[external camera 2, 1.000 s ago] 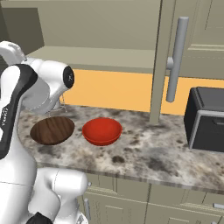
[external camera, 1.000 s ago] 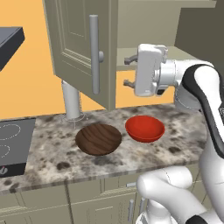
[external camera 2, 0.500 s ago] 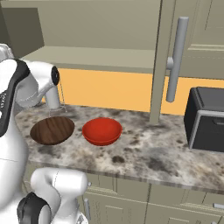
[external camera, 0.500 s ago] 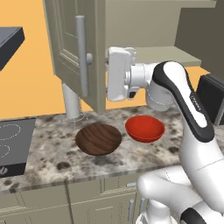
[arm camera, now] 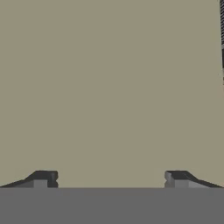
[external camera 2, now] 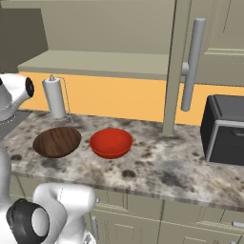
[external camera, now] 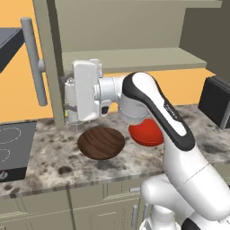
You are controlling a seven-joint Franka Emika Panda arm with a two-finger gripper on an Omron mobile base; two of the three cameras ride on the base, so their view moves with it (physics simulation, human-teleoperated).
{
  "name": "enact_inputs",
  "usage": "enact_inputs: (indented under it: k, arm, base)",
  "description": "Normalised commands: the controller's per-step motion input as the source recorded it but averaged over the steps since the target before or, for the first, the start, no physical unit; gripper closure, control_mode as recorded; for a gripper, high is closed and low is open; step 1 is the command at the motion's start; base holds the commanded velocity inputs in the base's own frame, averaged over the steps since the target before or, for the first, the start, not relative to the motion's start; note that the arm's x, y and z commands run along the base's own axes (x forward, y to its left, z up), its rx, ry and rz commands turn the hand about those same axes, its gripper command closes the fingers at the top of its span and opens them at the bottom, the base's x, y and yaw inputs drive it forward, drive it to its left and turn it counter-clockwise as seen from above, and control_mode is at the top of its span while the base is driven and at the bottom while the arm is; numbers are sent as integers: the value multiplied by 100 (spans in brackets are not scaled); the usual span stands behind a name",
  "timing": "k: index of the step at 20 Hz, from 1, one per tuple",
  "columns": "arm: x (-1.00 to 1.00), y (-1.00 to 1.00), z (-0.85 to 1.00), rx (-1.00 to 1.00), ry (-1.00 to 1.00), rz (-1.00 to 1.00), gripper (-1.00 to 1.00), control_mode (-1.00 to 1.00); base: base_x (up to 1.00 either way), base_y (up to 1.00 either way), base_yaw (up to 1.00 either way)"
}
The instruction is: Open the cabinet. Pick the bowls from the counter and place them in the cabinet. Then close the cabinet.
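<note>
Two bowls (external camera 2: 57, 141) on counter (external camera 2: 157, 171)

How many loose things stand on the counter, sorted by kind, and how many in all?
Bowls: 2, a brown wooden bowl and a red bowl
Paper towel holders: 1
Black toaster ovens: 1
Total: 4

The speckled grey-brown worktop (external camera 2: 157, 174) carries a wide dark wood-grain bowl (external camera 2: 57, 141) just beside a smaller glossy red bowl (external camera 2: 111, 142), a paper-towel roll on a wire stand (external camera 2: 55, 98) behind them, and a black appliance (external camera 2: 224, 129) at the right.
</note>
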Motion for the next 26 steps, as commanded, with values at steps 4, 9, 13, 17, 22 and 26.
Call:
enact_inputs:
  k: [4,9,13,17,22,26]
  arm:
    - [-1,93,-37,1,23,2,-100,-100]
    - [-5,0,-11,6,4,1,-100,-100]
    - [0,-65,2,-11,6,-4,-100,-100]
    - [8,-96,0,-20,4,0,-100,-100]
    - [18,-91,0,-31,0,0,-100,-100]
    - [8,-71,-7,-34,3,0,-100,-100]
  base:
    - [0,0,0]
    - [0,0,0]
    - [0,0,0]
    - [0,0,0]
    - [0,0,0]
    - [0,0,0]
